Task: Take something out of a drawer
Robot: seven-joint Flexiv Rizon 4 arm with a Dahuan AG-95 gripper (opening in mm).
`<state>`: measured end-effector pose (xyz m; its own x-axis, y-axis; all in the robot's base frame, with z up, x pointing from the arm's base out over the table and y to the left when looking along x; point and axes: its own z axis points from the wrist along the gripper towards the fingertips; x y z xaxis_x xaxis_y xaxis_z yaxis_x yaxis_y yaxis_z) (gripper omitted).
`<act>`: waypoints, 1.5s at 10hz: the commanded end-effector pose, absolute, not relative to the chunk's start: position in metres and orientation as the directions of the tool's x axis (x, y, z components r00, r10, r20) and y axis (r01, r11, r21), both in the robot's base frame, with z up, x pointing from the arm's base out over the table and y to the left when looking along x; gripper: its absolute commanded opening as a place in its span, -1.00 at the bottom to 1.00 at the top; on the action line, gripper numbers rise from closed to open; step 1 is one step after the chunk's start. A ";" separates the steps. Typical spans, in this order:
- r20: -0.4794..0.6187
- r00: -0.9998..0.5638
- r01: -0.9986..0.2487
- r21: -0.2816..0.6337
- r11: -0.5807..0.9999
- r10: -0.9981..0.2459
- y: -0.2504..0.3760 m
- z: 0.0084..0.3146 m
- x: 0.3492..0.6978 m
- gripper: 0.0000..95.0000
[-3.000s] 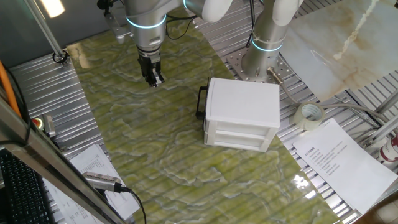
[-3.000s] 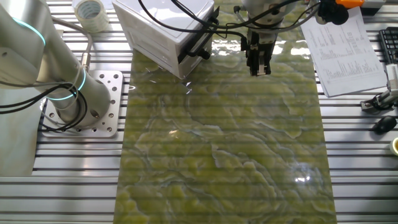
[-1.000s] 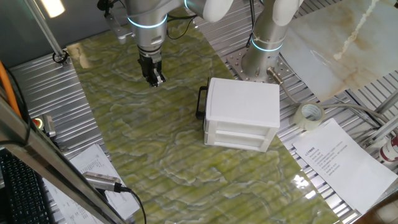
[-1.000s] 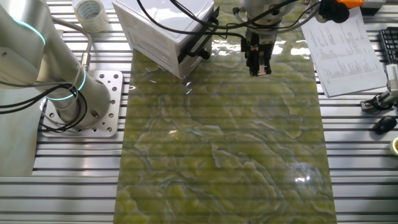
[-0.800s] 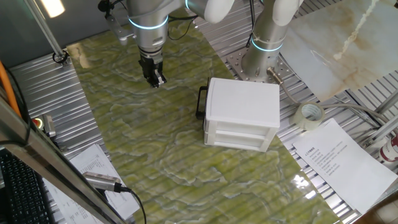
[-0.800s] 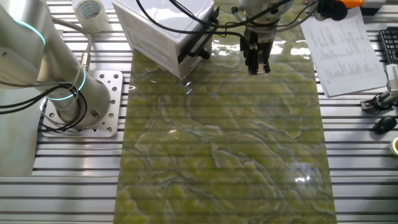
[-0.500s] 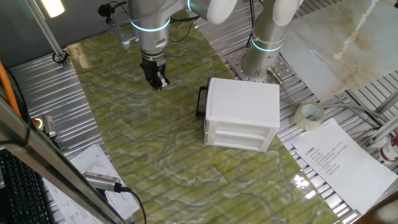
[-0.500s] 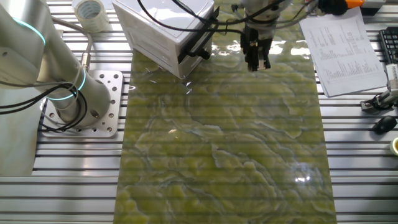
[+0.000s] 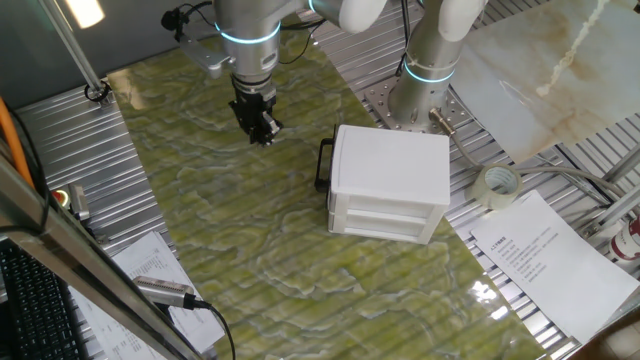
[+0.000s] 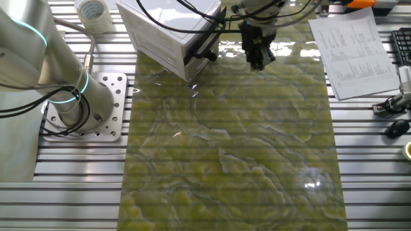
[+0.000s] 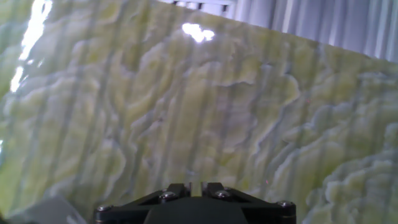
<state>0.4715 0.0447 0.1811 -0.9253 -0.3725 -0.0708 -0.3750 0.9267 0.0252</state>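
Hovering over the green marbled table (image 9: 200, 200), we keep our gripper (image 9: 264, 133) pinched together and empty, near the black handle (image 9: 325, 165) of the closed drawer (image 9: 335, 165), cube unseen.

Bright, even light from overhead. Lamp (image 9: 84, 11) glows blown-out at top left of one fixed view. Glossy green mat (image 9: 250, 230) throws white glare patches near its corner; same in other fixed view (image 10: 312, 184). White cabinet (image 9: 390, 180) nearly overexposed, soft shadow at its base. Fixed views sharp. Hand view soft, hazy, mat blurred, strong glare spots at top and left edge.
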 end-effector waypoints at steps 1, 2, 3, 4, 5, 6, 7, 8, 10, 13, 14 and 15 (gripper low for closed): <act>-0.064 -0.905 -0.424 0.063 0.904 -0.420 0.057 0.182 0.460 -0.60; -0.053 -0.906 -0.424 0.065 0.904 -0.421 0.057 0.185 0.457 -0.60; -0.034 -0.915 -0.405 0.064 0.912 -0.403 0.057 0.187 0.456 -1.00; -0.027 -0.921 -0.389 0.064 0.919 -0.388 0.057 0.187 0.456 -1.00; -0.019 -0.925 -0.381 0.063 0.922 -0.381 0.057 0.187 0.456 -1.00; -0.014 -0.925 -0.380 0.065 0.923 -0.380 0.057 0.187 0.456 -1.00; -0.004 -0.927 -0.374 0.067 0.925 -0.375 0.057 0.187 0.456 -1.00; 0.003 -0.931 -0.363 0.068 0.929 -0.365 0.057 0.187 0.455 -1.00; 0.028 -0.940 -0.337 0.081 0.938 -0.340 0.056 0.187 0.455 -1.00; 0.039 -0.943 -0.327 0.085 0.941 -0.331 0.057 0.187 0.455 -1.00; 0.045 -0.943 -0.326 0.087 0.942 -0.330 0.057 0.187 0.455 -1.00; 0.050 -0.942 -0.327 0.088 0.941 -0.332 0.056 0.187 0.455 -1.00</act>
<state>0.4546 0.0562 0.1872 -0.9413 -0.3336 0.0509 -0.3287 0.9405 0.0864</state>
